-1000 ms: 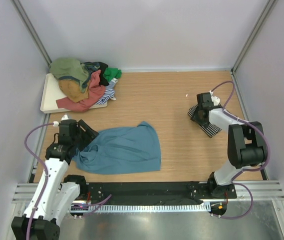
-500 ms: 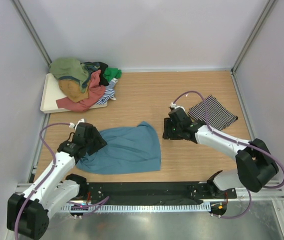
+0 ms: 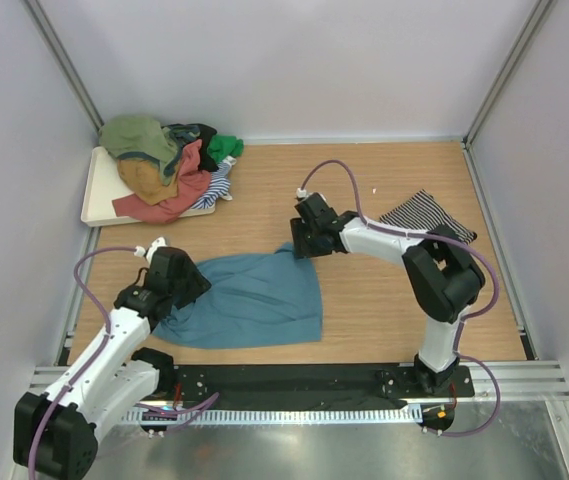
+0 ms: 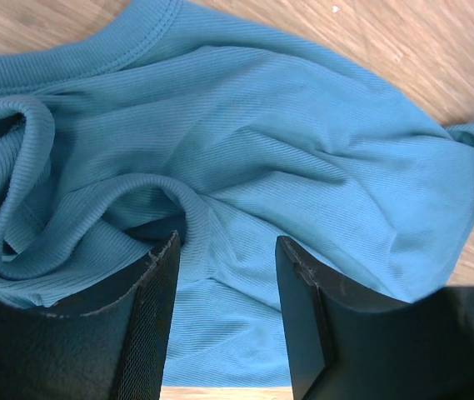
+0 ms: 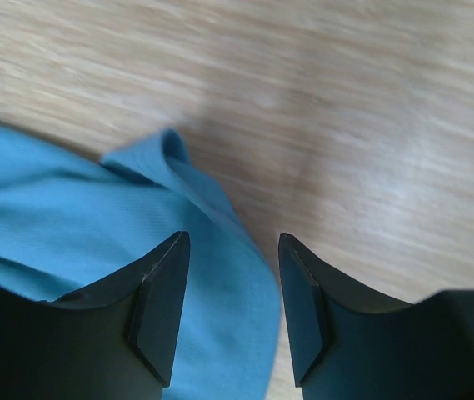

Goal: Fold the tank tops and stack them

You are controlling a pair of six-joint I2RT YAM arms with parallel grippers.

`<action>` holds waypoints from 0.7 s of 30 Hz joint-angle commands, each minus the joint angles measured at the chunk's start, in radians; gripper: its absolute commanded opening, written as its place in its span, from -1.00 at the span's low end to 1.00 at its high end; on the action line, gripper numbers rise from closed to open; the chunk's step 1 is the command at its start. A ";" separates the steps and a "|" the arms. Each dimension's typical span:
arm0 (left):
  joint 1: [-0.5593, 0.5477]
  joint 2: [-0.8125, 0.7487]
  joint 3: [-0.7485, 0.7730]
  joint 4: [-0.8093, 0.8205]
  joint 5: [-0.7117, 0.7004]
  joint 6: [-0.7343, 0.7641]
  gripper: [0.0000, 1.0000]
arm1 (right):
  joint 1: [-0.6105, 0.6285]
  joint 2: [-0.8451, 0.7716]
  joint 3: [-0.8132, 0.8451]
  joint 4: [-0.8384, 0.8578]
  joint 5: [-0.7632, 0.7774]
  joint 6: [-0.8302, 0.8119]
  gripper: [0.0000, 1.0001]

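A robot lab test cell: plain white walls (image 3: 294,70), aluminium posts (image 3: 62,62), wooden tabletop (image 3: 264,190).

The teal-blue tank top (image 3: 249,298) lies spread mostly flat on the wooden tabletop (image 3: 364,180), lower centre-left in the top view. Its left end is bunched into rolled, ribbed folds (the left wrist view shows them curled over one another), and its upper right corner tapers to a small raised flap. The black-and-white striped tank top (image 3: 429,222) lies as a compact flat patch well apart at the right. The remaining tank tops (image 3: 164,165), olive, mustard, coral, green and one striped, sit crumpled in a heap at the upper left.
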 commanded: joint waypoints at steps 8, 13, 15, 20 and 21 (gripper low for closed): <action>-0.002 0.032 -0.035 0.130 -0.030 0.007 0.01 | 0.014 0.153 0.206 -0.025 0.040 -0.058 -0.76; -0.003 0.070 -0.021 0.214 0.014 0.004 0.00 | -0.116 0.153 0.261 -0.084 0.109 -0.013 -0.98; -0.002 0.124 0.006 0.249 0.043 0.006 0.00 | -0.185 0.138 0.261 -0.053 0.057 -0.014 -0.95; -0.008 0.265 0.089 0.294 0.101 0.020 0.00 | -0.210 0.089 0.293 -0.051 0.042 -0.043 -0.39; -0.008 0.283 0.100 0.297 0.106 0.024 0.00 | -0.210 0.081 0.284 -0.053 0.043 -0.040 -0.25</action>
